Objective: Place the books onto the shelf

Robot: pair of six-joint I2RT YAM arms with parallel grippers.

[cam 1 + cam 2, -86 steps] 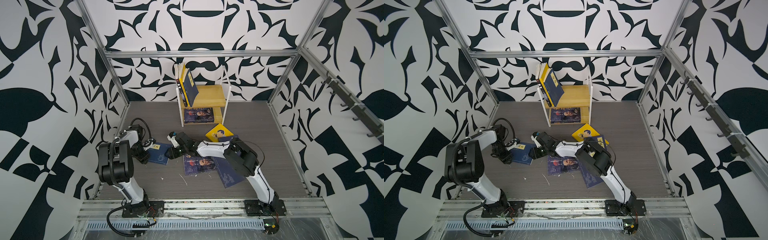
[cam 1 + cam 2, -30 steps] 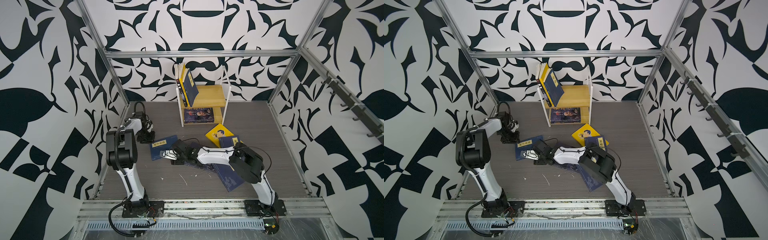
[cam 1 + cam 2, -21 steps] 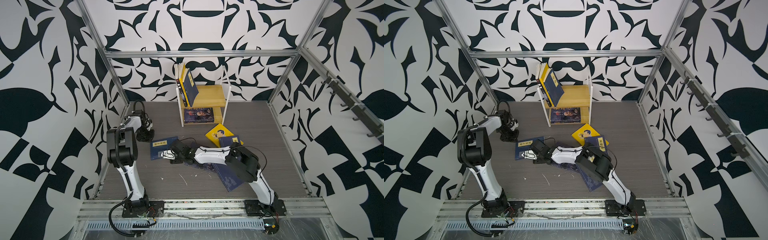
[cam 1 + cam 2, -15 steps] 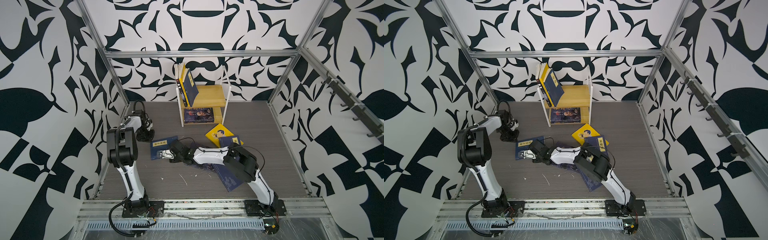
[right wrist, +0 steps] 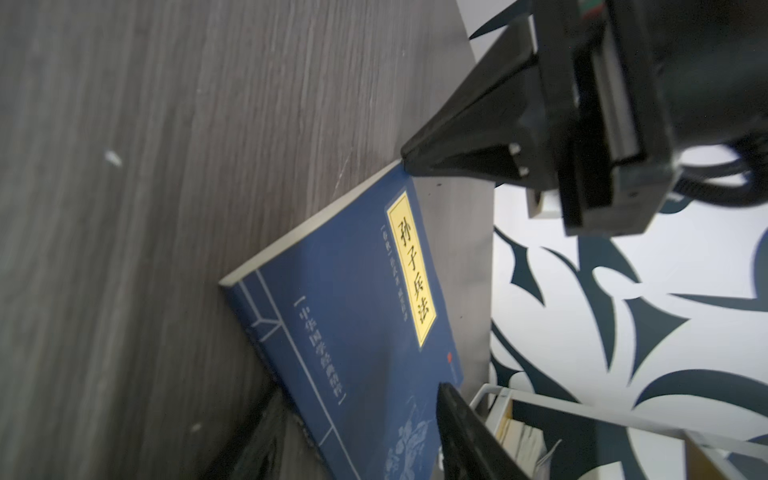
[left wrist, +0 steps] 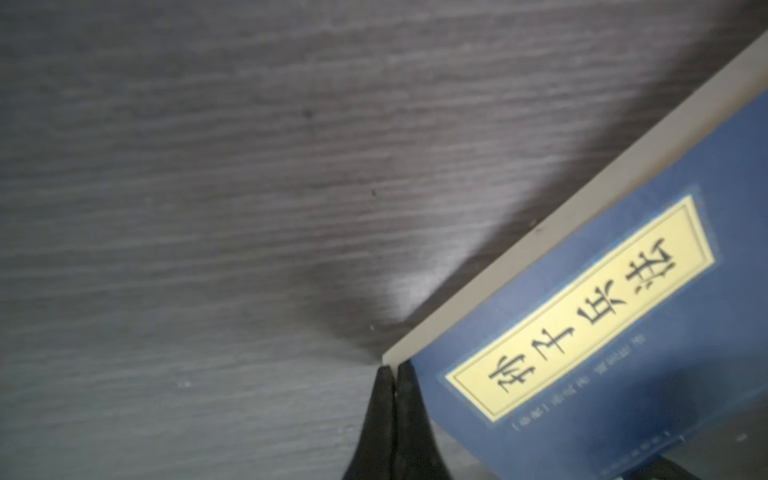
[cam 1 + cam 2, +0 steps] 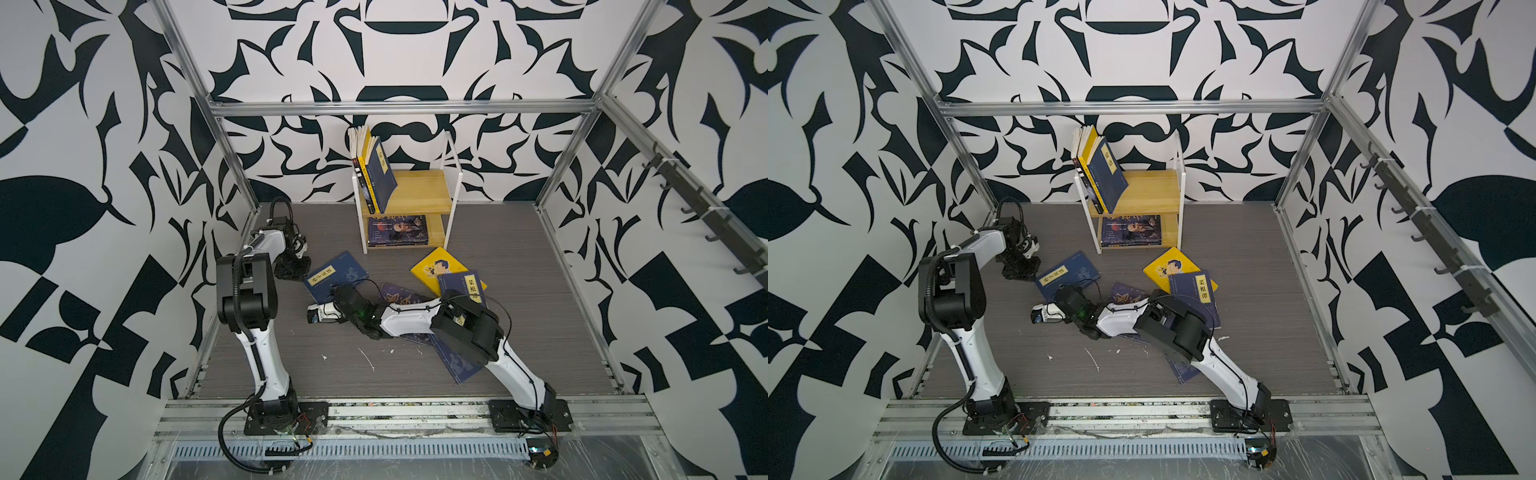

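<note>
In both top views the left gripper (image 7: pixel 298 272), jaws pressed together, meets one corner of the book (image 7: pixel 337 275). The right gripper (image 7: pixel 337 291) is at the opposite edge, with the shelf (image 7: pixel 422 193) beyond.

Left wrist: the joined tips (image 6: pixel 394 376) touch that corner of the book (image 6: pixel 602 332).

Right wrist: the book (image 5: pixel 353 291) lies between the spread jaws of the right gripper (image 5: pixel 355 392).

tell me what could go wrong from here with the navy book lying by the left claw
1. The left claw is shut, just at the navy book's corner, so the book may slide or swivel if the open right claw closes on its edge.
2. The right arm lies across a dark book; pulling back could drag it.
3. The leaning books on the top shelf might tip when another goes in.
</note>
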